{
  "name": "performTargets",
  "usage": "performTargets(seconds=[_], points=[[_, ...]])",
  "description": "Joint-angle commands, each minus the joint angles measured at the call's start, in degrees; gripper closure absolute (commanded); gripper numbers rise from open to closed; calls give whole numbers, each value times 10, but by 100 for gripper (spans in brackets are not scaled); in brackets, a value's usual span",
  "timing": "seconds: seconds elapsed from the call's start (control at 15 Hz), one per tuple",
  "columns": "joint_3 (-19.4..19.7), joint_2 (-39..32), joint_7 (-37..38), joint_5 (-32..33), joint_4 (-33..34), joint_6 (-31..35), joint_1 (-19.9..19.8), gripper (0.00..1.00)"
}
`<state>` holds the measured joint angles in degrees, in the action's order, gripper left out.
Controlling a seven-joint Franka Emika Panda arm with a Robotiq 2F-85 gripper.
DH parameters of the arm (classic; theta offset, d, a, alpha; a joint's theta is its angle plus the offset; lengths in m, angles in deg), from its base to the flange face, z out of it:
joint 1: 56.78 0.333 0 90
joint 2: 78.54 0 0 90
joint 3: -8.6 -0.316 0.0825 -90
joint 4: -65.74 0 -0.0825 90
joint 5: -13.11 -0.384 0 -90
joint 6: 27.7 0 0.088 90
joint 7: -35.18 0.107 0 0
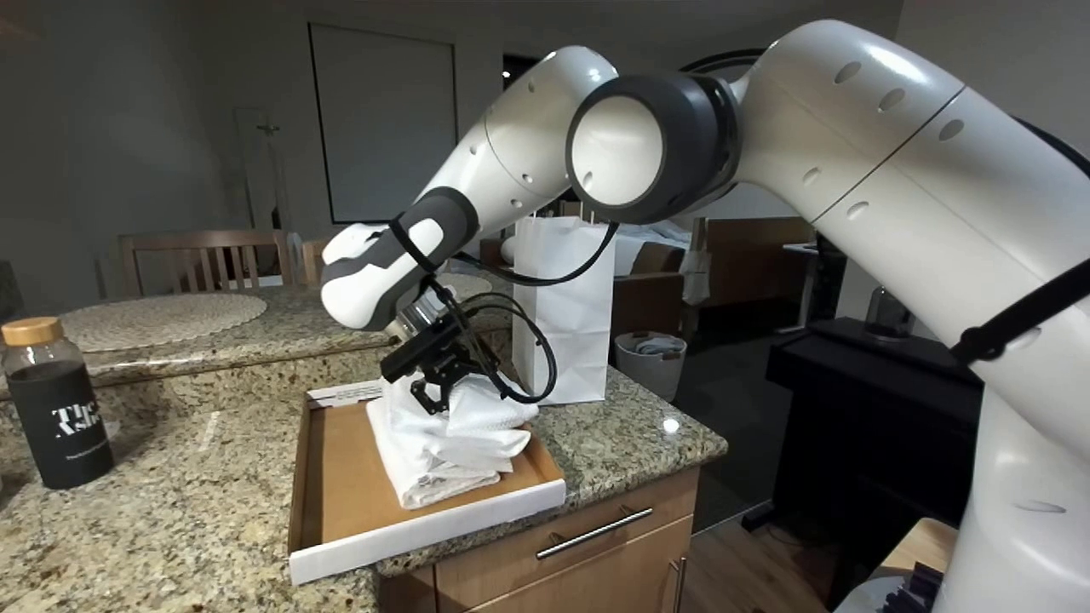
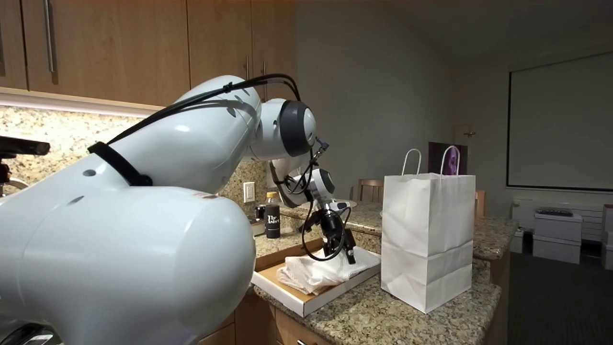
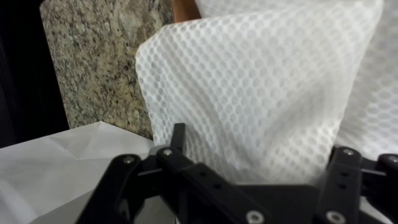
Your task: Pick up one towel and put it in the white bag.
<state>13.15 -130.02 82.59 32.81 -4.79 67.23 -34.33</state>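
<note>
Both exterior views overlook the towels (image 1: 443, 455), the wrist view closest.

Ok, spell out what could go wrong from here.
The white towels lie in overlapping layers, so the open gripper might pinch more than one. The white bag stands close beside the tray, so a low sideways move could knock it over.

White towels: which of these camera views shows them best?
The wrist view: it looks at the white towels from close up, so their dimpled texture shows, though edges run out of frame. Both exterior views show them smaller, piled in the shallow tray and partly hidden by the end effector.
</note>
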Motion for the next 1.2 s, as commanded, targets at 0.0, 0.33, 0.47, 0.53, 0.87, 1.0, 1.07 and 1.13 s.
performTargets(seconds=[0.0,0.33,0.47,0.53,0.87,1.0,1.07,1.13], points=[[-15,15,-31,-6,-15,-15,-7,40],[-35,24,-60,-42,-15,-8,-22,74],[-49,32,-81,-73,-21,2,-38,85],[-50,38,-82,-88,-25,6,-43,88],[-67,91,-126,-168,-60,37,-86,90],[-74,124,-155,-205,-86,66,-105,89],[-77,142,-172,-220,-101,83,-112,88],[-80,159,-192,-236,-117,100,-119,89]])
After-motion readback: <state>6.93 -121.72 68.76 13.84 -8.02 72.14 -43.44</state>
